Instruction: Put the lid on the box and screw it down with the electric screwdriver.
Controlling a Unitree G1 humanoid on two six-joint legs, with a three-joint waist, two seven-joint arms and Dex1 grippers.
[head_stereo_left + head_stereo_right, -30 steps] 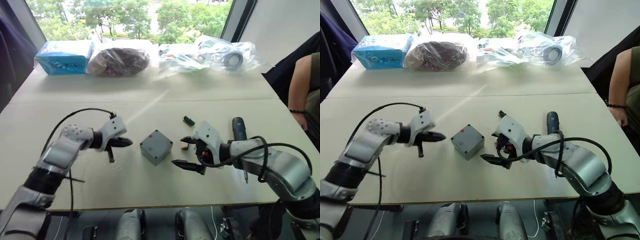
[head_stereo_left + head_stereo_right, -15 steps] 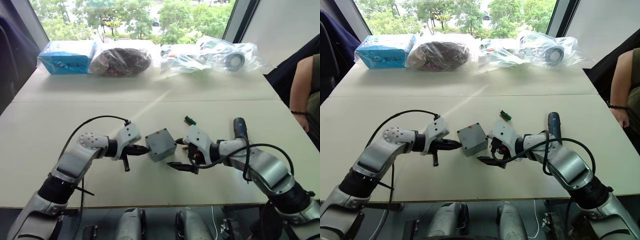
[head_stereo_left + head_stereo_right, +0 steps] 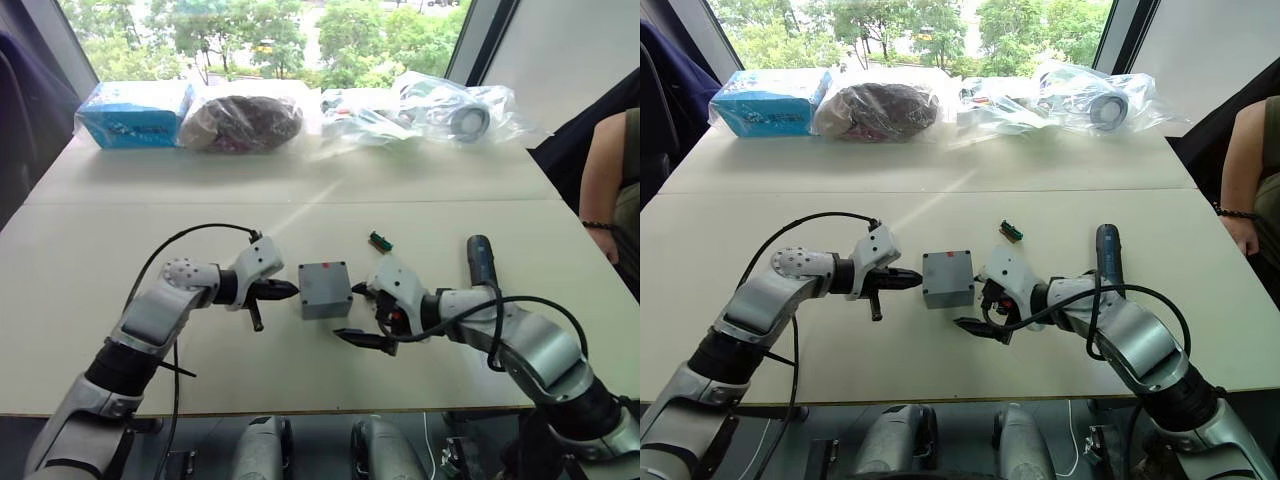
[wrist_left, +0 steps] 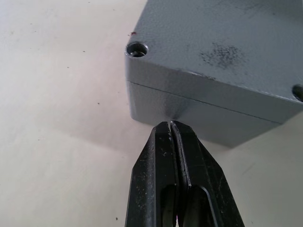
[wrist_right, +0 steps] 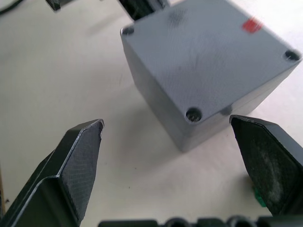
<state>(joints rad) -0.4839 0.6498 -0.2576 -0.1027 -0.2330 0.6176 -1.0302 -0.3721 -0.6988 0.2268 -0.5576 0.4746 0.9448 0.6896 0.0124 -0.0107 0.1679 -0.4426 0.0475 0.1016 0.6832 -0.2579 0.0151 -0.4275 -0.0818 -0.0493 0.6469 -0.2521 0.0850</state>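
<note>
The grey box (image 3: 324, 297) stands mid-table with the grey-blue lid (image 4: 213, 42) resting on it; a seam runs between them and holes show at the lid's corners. A small red mark sits on the top (image 5: 251, 24). My left gripper (image 3: 286, 291) is shut, its tips touching the box's left wall just under the seam (image 4: 171, 124). My right gripper (image 3: 348, 312) is open just right of the box, one corner of the box between its spread fingers (image 5: 80, 161). The electric screwdriver (image 3: 480, 256) lies flat on the table farther right, beyond my right forearm.
A small green block (image 3: 379, 241) lies behind the box to the right. A blue packet (image 3: 135, 100) and several plastic bags (image 3: 410, 105) line the table's far edge. A person's arm (image 3: 608, 170) is at the right edge.
The box has turned from corner-on to square-on. My shut left gripper has come in from the left against the box's side. My right gripper stays open beside the box.
</note>
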